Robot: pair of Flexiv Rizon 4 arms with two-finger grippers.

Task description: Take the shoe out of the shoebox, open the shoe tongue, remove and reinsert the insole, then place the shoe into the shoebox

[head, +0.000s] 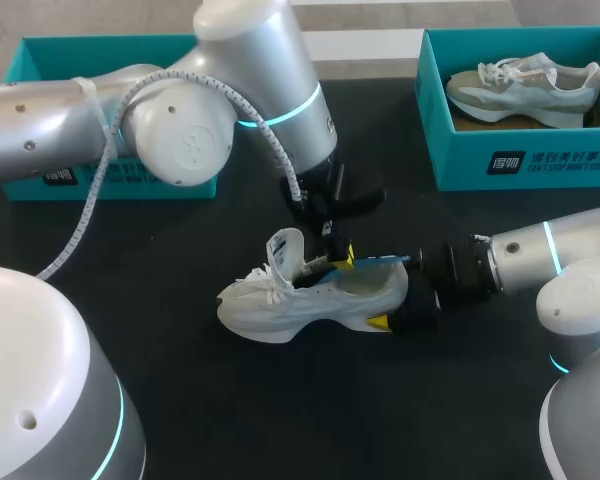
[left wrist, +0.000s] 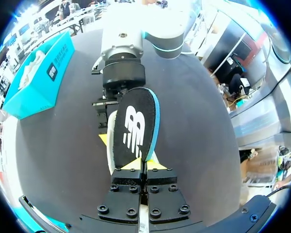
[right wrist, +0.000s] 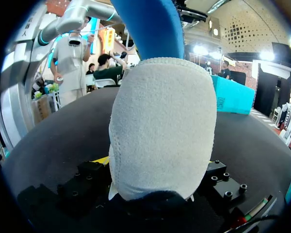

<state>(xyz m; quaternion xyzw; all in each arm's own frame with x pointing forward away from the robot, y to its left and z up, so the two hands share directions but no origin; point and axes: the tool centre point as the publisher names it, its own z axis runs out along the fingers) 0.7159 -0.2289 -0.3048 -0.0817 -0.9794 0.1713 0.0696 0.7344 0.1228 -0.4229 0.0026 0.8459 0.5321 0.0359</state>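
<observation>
A white sneaker (head: pixel 310 295) stands upright on the black table, toe to the left, its tongue pulled up. From the right, my right gripper (head: pixel 392 300) is shut on the shoe's heel (right wrist: pixel 162 126), which fills the space between its fingers; one yellow tip (right wrist: pixel 102 160) shows beside it. My left gripper (left wrist: pixel 144 165) comes down from the back left and is shut on the middle of the insole (left wrist: pixel 136 128). The insole is black with a white logo and a blue underside. It lies slanted over the shoe's opening, its blue edge (head: pixel 380 262) sticking out above the heel.
A teal shoebox (head: pixel 500 165) at the back right holds a second sneaker (head: pixel 525 90). Another teal shoebox (head: pixel 40 60) stands at the back left, half hidden by my left arm. Bare black table lies in front of the shoe.
</observation>
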